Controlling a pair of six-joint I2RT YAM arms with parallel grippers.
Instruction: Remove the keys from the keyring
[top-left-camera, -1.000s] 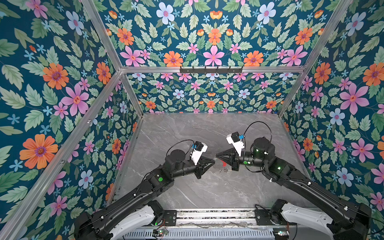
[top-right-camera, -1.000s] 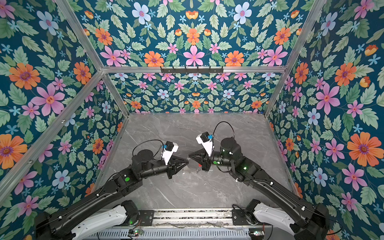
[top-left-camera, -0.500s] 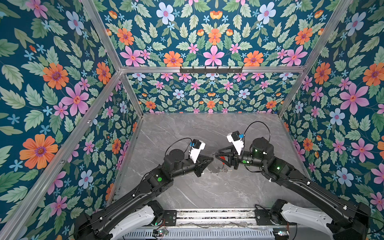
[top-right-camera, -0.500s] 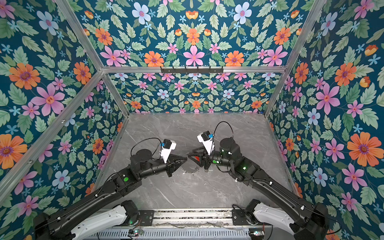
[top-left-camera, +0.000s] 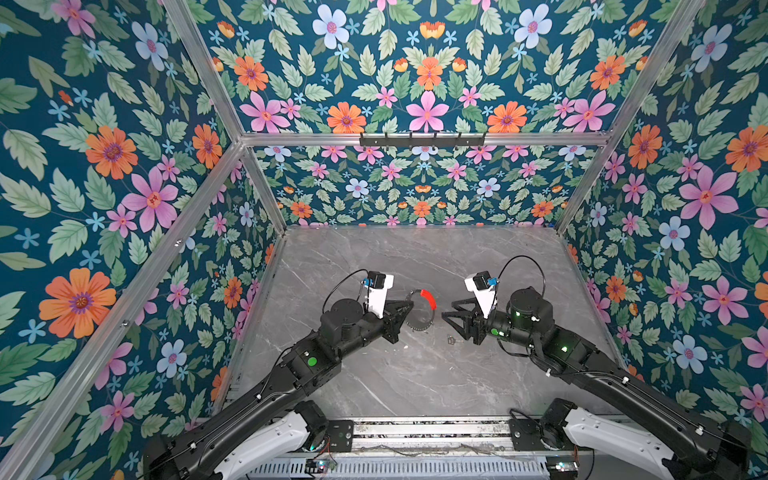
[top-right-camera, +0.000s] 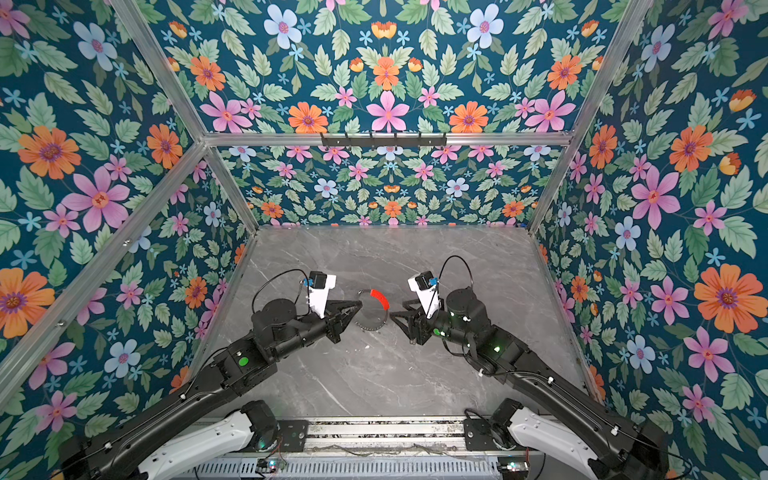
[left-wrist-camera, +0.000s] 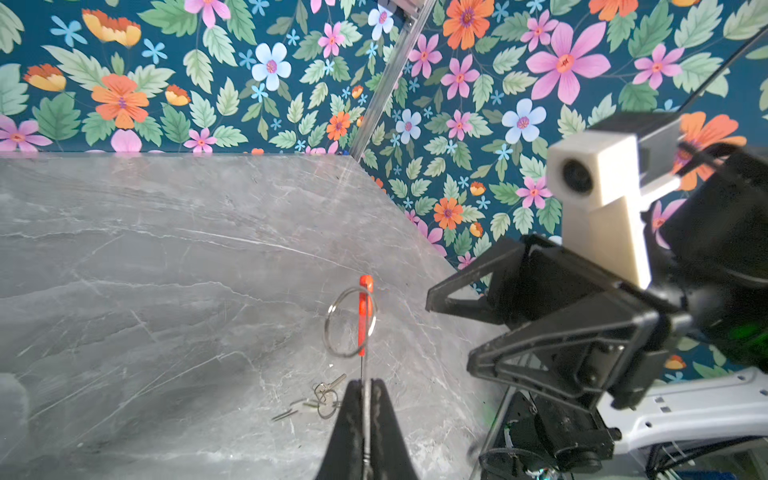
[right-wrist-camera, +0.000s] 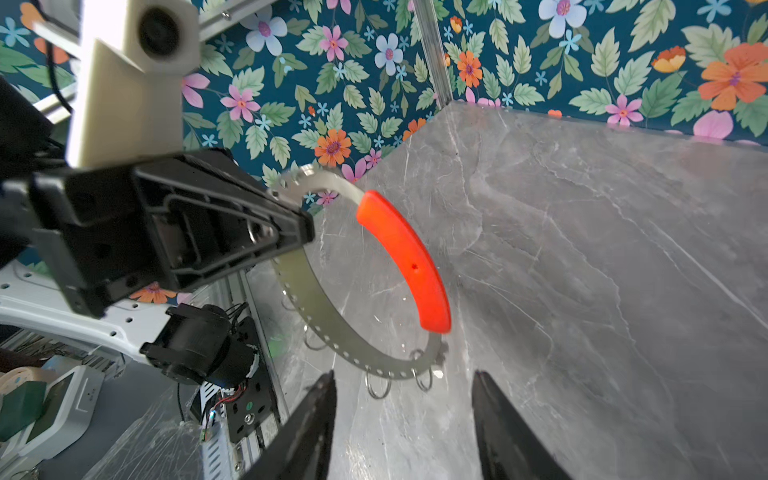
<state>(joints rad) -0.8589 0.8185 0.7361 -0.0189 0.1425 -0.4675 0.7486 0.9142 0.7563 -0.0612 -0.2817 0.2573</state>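
Note:
My left gripper (top-left-camera: 409, 308) is shut on the keyring (top-left-camera: 420, 326), a thin grey hoop with a red sleeve (top-left-camera: 428, 299), and holds it upright above the table. In the left wrist view the hoop (left-wrist-camera: 365, 316) runs edge-on out of the closed jaws of the left gripper (left-wrist-camera: 365, 384). Small wire loops (right-wrist-camera: 378, 386) hang from its rim (right-wrist-camera: 332, 332). A bunch of tiny silvery keys (left-wrist-camera: 322, 398) lies on the table below, also seen in a top view (top-left-camera: 451, 340). My right gripper (top-left-camera: 449, 316) stands open and empty, just right of the hoop (top-right-camera: 376, 327).
The grey marble table (top-left-camera: 395, 382) is boxed in by floral walls with aluminium posts (top-left-camera: 582, 199). A black hook rail (top-left-camera: 422, 139) runs along the back wall. The arms' bases and a metal rail (top-left-camera: 415, 432) line the front edge.
The right gripper has opened and drawn back to the right. The left gripper has pulled away to the left with the keyring, so the two grippers now stand apart.

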